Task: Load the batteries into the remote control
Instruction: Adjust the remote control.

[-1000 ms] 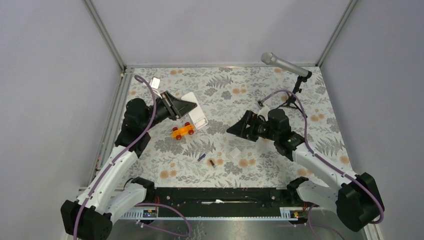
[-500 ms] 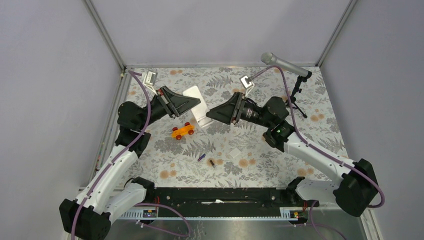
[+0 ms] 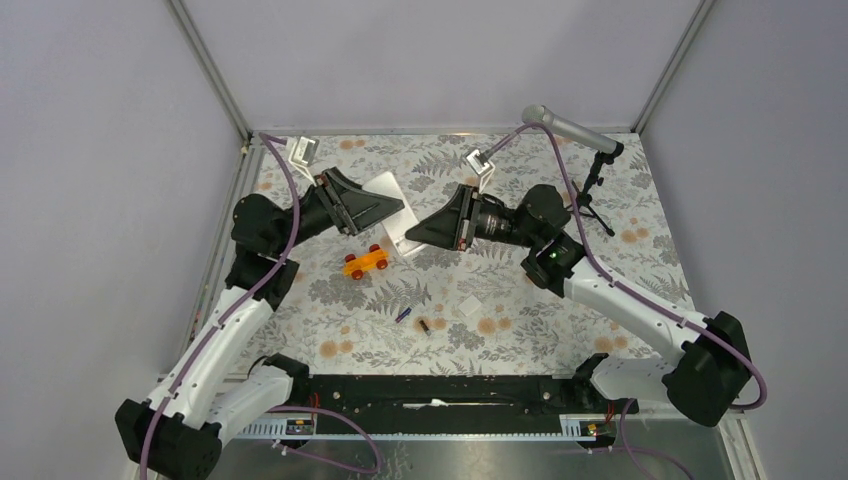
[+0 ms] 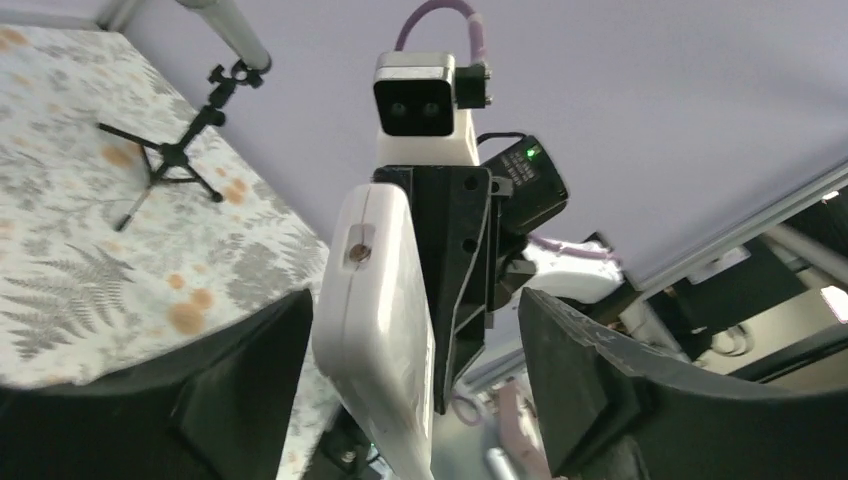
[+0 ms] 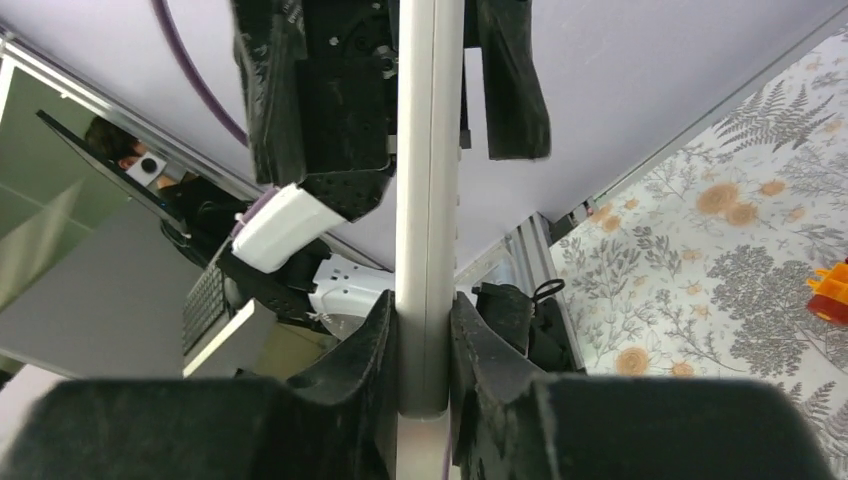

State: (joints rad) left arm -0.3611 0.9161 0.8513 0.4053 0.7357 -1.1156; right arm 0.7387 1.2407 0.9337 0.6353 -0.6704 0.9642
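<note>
Near edge, centre of the surface point(image 3: 520, 335): blue-purple battery point(image 3: 402, 314) and dark battery point(image 3: 424, 325) lie loose, close together but not touching. Neither is in a hand. A small flat white square piece point(image 3: 468, 307) sits just right of them; possibly a cover, cannot confirm. Orange toy car point(image 3: 366, 262) lies a little farther in, left of centre, clear of both arms.

Over the middle of the surface: remote control point(image 4: 375, 300) is held tilted between the two hands. Its near end is well clear of the surface.
- Right hand point(image 3: 418, 232) is clamped on it. The right wrist view shows both fingers point(image 5: 365, 350) pressed against the two broad faces of the thin body, at its near end.
- Left hand point(image 3: 388, 212) straddles the far part with fingers point(image 4: 255, 360) spread. The left wrist view shows a gap on each side, so it bears no load.
- A small round recess shows on the narrow edge facing the left camera.

Judgement: this reads as a handover, with the right hand carrying the remote while the left shifts its grip on it. With only one end gripped, the remote could pivot if bumped. Whether the battery bay is open cannot be told. No battery is loaded yet, so the task is at an early stage.

Far right corner: microphone point(image 3: 565, 127) on a small tripod stand point(image 3: 596, 180), not involved.
</note>
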